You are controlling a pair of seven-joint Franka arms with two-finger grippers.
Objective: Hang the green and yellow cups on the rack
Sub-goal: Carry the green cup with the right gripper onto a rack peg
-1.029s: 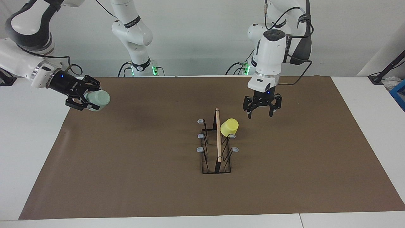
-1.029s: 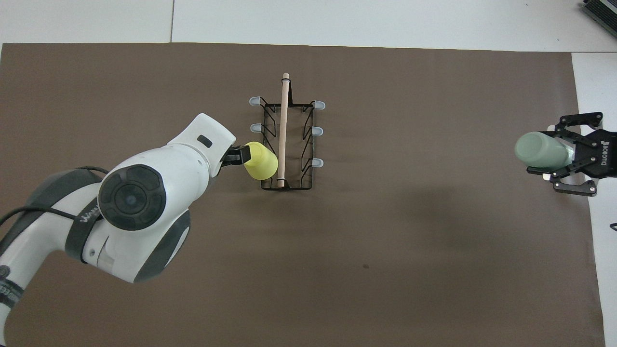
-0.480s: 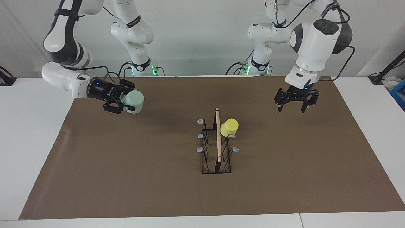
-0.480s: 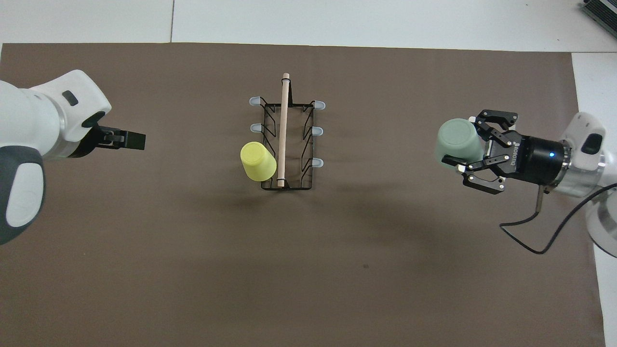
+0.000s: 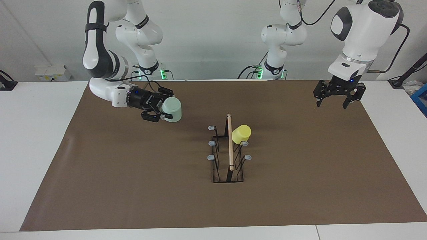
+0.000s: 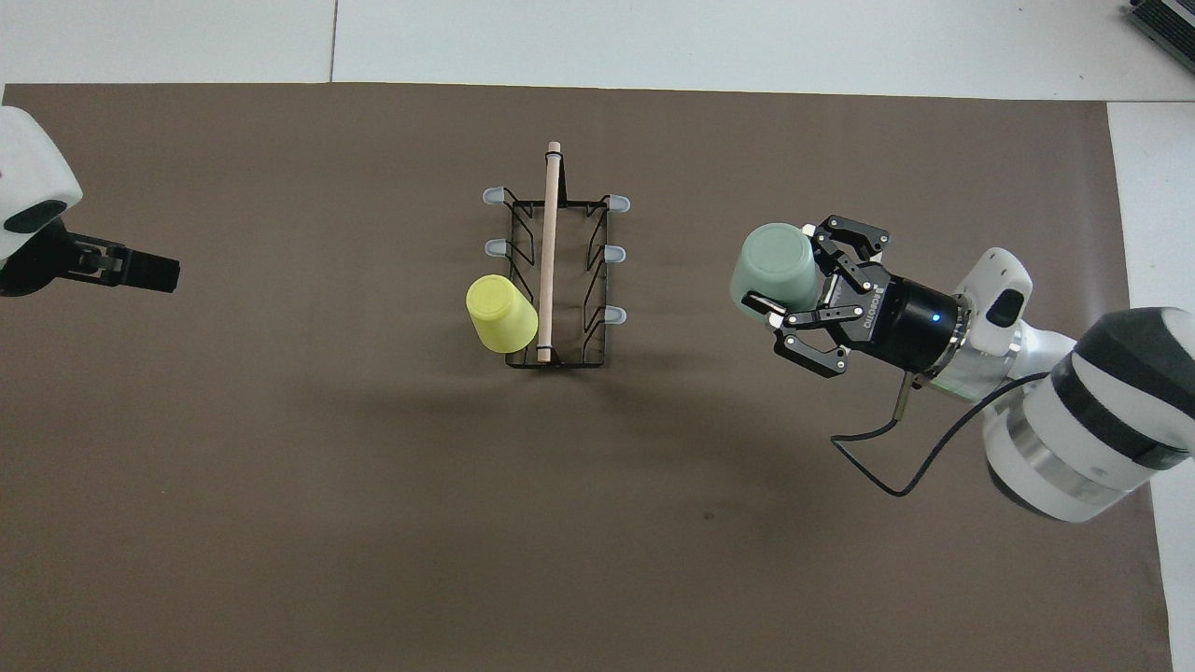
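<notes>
The yellow cup (image 5: 241,134) (image 6: 502,313) hangs tilted on the rack (image 5: 230,150) (image 6: 550,233), on a prong at the rack's end nearest the robots, on the left arm's side. My right gripper (image 5: 167,112) (image 6: 792,271) is shut on the pale green cup (image 5: 172,109) (image 6: 770,264). It holds the cup upside down above the mat between the rack and the right arm's end of the table. My left gripper (image 5: 331,105) (image 6: 154,273) hangs open and empty over the mat's edge at the left arm's end.
A brown mat (image 5: 133,186) (image 6: 373,523) covers most of the white table (image 5: 33,133). The rack's five other grey-tipped prongs, such as one on the right arm's side (image 5: 210,157) (image 6: 616,203), carry nothing.
The right gripper has carried the green cup from its end of the table toward the rack. The left gripper, open throughout, has drawn away from the yellow cup toward its own end.
</notes>
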